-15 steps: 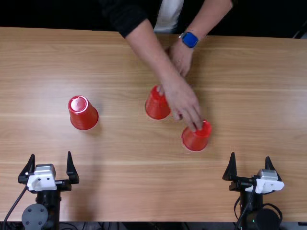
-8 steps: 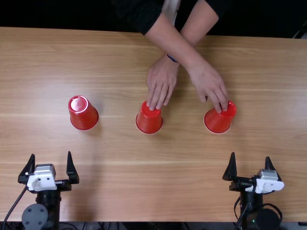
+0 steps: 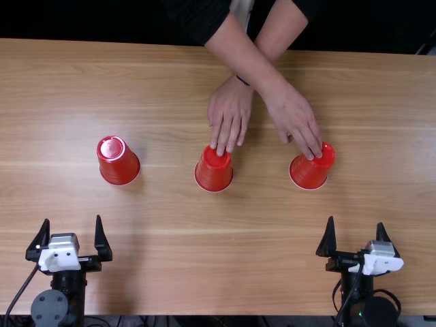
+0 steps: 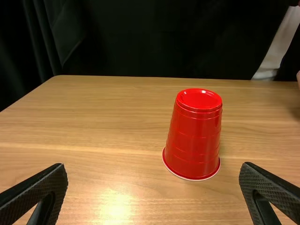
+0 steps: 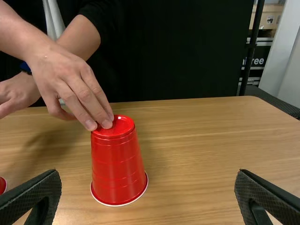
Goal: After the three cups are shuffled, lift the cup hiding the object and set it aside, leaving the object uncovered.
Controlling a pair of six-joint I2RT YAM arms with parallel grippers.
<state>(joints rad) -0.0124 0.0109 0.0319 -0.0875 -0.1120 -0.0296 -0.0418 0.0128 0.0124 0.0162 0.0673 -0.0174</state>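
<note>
1. I am judging that the shuffle is not finished; a person across the table is pressing the fingertips of one hand (image 3: 230, 117) on top of the middle cup (image 3: 214, 170) and those of the other hand (image 3: 294, 119) on top of the right cup (image 3: 312, 167), with the forearms crossing above the table (image 3: 381, 88).
2. The left cup (image 3: 118, 161) is standing upside down on its own, well apart from the other two, with no hand on it; all three red cups are sitting mouth-down in a rough row across the table.
3. I am not seeing the object anywhere; I cannot tell which cup is covering it.
4. The left gripper (image 3: 72, 220) is sitting at the near edge with its fingers spread apart and nothing between them, facing the left cup; the right gripper (image 3: 355, 222) is sitting at the near edge likewise, fingers apart and empty, facing the right cup.
5. My whole share is waiting to be done, as I am reading it: choosing the cup, closing on it, lifting it, setting it aside and leaving the object bare.
6. The person's hands are standing in the way of the middle and right cups; reaching in now would be risking a knock against fingers or a tipped cup; behind the table a dark curtain (image 4: 140, 37) is hanging, clear of my path.
</note>
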